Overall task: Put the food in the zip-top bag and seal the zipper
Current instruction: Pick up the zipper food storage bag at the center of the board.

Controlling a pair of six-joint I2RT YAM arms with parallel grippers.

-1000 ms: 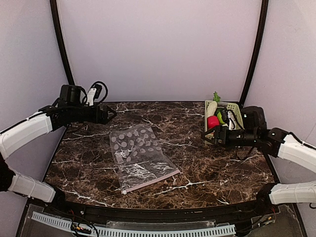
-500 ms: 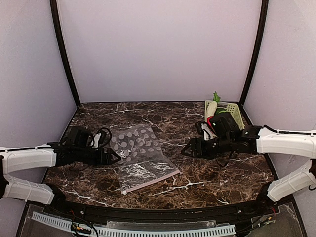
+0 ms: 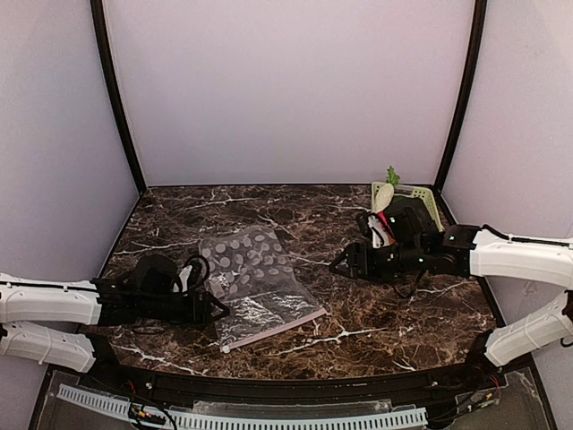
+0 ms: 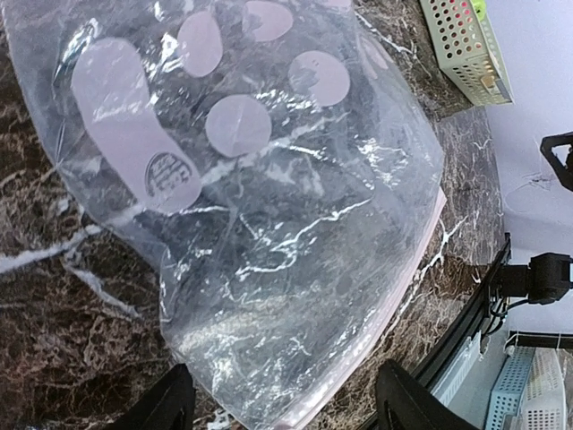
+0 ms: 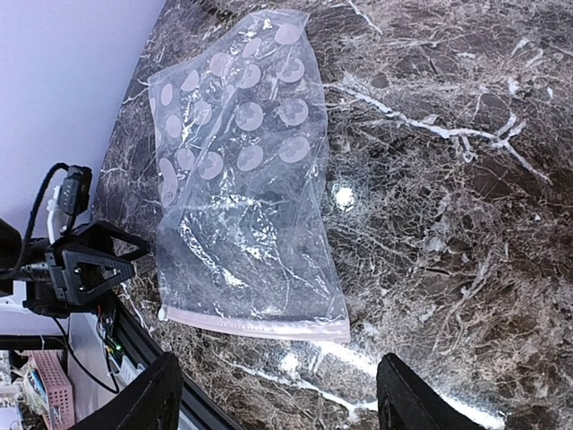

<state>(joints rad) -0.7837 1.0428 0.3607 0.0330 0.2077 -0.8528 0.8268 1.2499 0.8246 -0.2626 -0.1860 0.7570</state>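
The zip-top bag (image 3: 255, 282) lies flat and clear on the marble table, dotted half away from me. Its zipper (image 3: 273, 330) is the pale pink strip along the near edge. My left gripper (image 3: 219, 312) is low at the bag's near left corner. It is open, with its fingers either side of the bag (image 4: 269, 224) and the zipper (image 4: 394, 296) running between them. My right gripper (image 3: 338, 264) hovers open to the right of the bag (image 5: 242, 206), looking down on the zipper (image 5: 255, 322). The food, a white radish (image 3: 385, 193) and a red piece (image 3: 385, 222) among it, sits in the basket.
The pale green lattice basket (image 3: 423, 197) stands at the back right, behind my right arm. In the left wrist view its corner (image 4: 466, 40) shows at the upper right. Purple walls close in the table, and a black rail runs along its near edge.
My left arm has swung down from the back left to the bag's near left corner. My right arm has moved left from the basket toward the bag.
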